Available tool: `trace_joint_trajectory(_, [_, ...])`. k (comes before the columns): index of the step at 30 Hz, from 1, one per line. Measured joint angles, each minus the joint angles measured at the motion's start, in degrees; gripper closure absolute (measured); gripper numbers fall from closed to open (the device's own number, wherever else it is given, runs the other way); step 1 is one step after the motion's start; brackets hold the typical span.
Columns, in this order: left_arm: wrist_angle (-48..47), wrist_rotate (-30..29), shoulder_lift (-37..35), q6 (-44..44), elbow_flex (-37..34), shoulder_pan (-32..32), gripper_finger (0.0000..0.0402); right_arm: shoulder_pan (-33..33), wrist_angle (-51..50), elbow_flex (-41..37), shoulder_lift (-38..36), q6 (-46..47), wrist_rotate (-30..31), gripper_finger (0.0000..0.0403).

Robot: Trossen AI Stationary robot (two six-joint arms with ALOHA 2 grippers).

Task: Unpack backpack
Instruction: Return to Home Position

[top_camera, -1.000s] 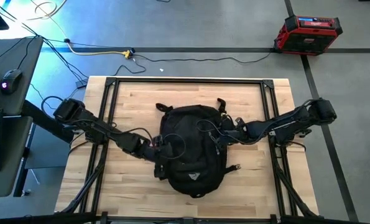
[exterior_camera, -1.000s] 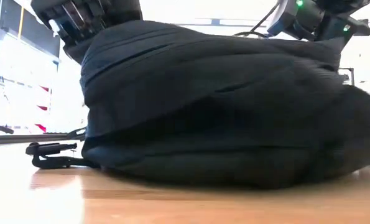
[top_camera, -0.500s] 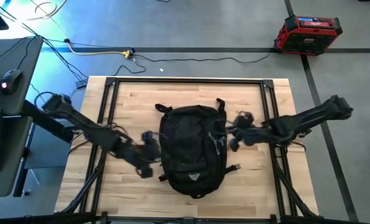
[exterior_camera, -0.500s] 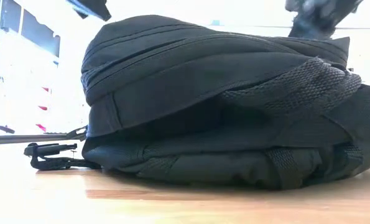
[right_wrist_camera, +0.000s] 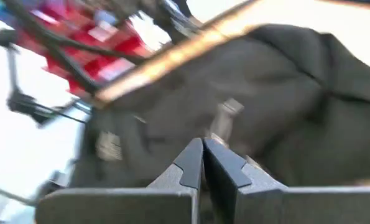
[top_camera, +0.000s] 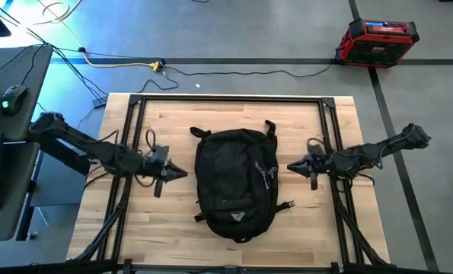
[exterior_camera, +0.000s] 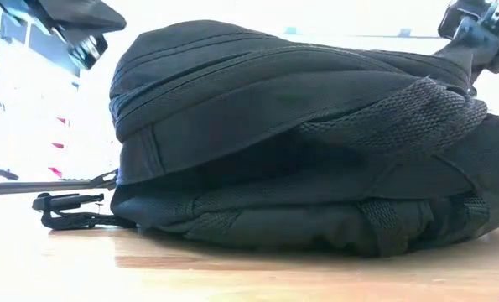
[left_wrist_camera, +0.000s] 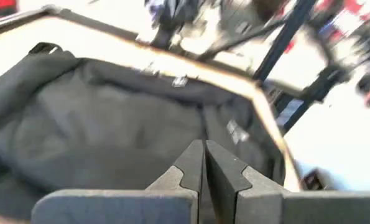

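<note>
"One article was on the tabletop (top_camera: 173, 122)?"

"One. The backpack (top_camera: 236, 183) lay flat at the middle of it, front face up, with its top loop (top_camera: 200, 132) toward the far edge."

"Condition?"

"Black fabric, rounded outline, domed upward in the low view, where a ribbed webbing strap (exterior_camera: 400, 113) crossed its upper surface. A small white triangular logo (top_camera: 234, 216) sat near the bottom of the front. Grey zipper pulls (top_camera: 268, 172) hung on the side toward the right arm. A buckle (top_camera: 288, 204) on a short strap end lay on the wood beside the lower corner of that side."

"And the arms?"

"Both were clear of it. The left tool (top_camera: 180, 173) hung near the backpack's left side, pointing at it, without contact. The right tool (top_camera: 291, 166) stood likewise off the right side, apart from the fabric."

"Their state?"

"Each wrist view showed the two fingers pressed together, with nothing between them."
</note>
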Motion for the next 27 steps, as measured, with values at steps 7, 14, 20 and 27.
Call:
trace_joint_trajectory(7, [16.69,13.00,-0.56,6.23,-10.22,16.58,0.0402,-10.67,18.56,-10.33,-1.79,-8.30,-11.03,0.0403])
trace_joint_trajectory(14, [23.06,20.70,-1.89,13.01,-15.61,23.79,0.0402,-19.51,25.78,-13.23,-1.80,-18.36,-22.75,0.0403])
trace_joint_trajectory(20, [32.30,25.96,-3.26,15.62,-22.26,27.36,0.0402,-21.70,23.75,-13.23,-1.80,-18.94,-15.03,0.0403])
trace_joint_trajectory(27, [32.06,29.84,-4.23,16.62,-22.13,29.62,0.0402,-21.68,19.66,-13.25,-1.69,-14.55,-14.03,0.0403])
